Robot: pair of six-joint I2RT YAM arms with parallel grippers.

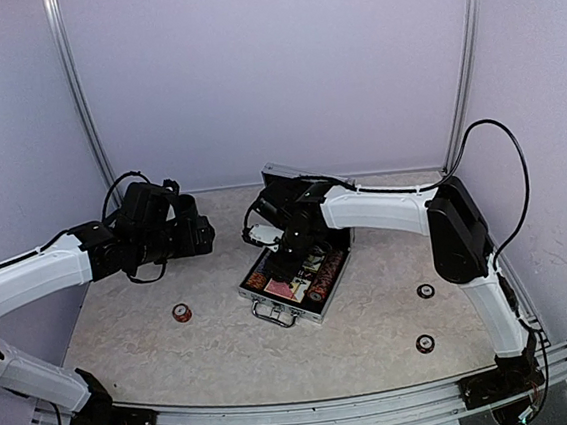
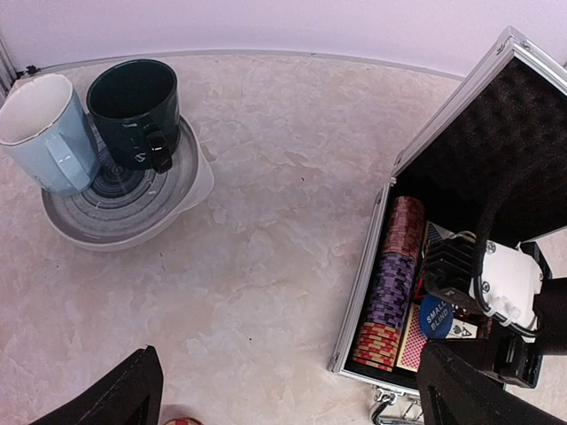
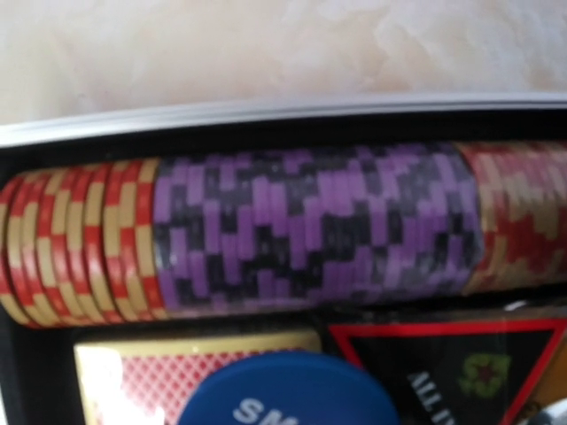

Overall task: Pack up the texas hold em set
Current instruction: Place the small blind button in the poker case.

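Right arm reaches in from the right side, stretched across the desk (image 1: 177, 358), and the right gripper (image 1: 291, 264) is down inside the open silver case (image 1: 308, 311) at centre. The lid (image 1: 278, 176) stands up on the far side and the handle (image 1: 274, 317) faces the near edge. Striped chip rows (image 1: 325, 277) line both sides of the case. Whether that gripper grasps anything can't be made out from up here. Over on the left, the left gripper (image 1: 203, 235) hovers above the desk, apart from the case. A red-rimmed round piece (image 1: 181, 313) lies near-left of the case. A dark round piece (image 1: 425, 290) sits well to its right, with a second dark piece (image 1: 425, 343) nearer.
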